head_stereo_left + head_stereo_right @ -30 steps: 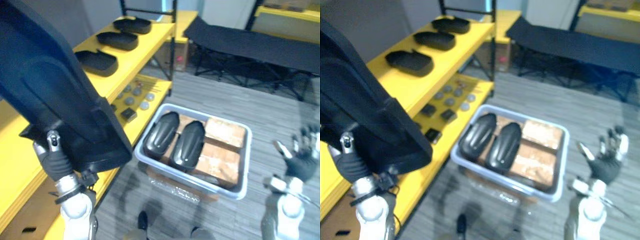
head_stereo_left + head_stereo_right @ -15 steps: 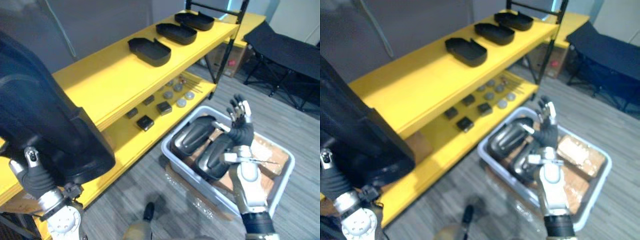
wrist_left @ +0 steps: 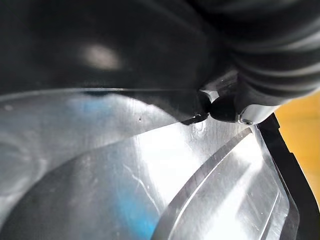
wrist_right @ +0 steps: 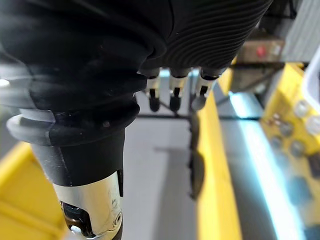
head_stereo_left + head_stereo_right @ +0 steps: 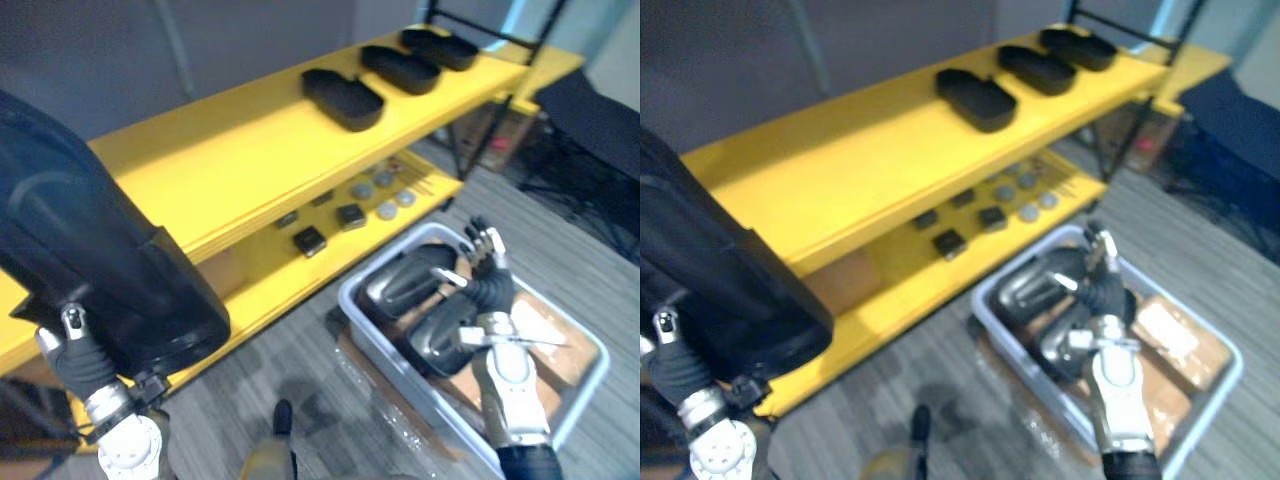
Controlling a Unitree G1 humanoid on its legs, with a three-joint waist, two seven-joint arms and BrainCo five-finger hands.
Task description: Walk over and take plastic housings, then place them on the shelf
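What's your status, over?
Left hand grips one black housing. Right hand open over two housings in the grey bin. Three housings sit on the yellow shelf.

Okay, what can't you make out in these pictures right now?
- The left robot hand: its grasp is hidden behind the large black housing it carries, in both eye views.
- The two housings in the grey bin: partly covered by the open right robot hand; whether it touches them cannot be told.
- The small parts on the lower shelf: too small and blurred to identify.
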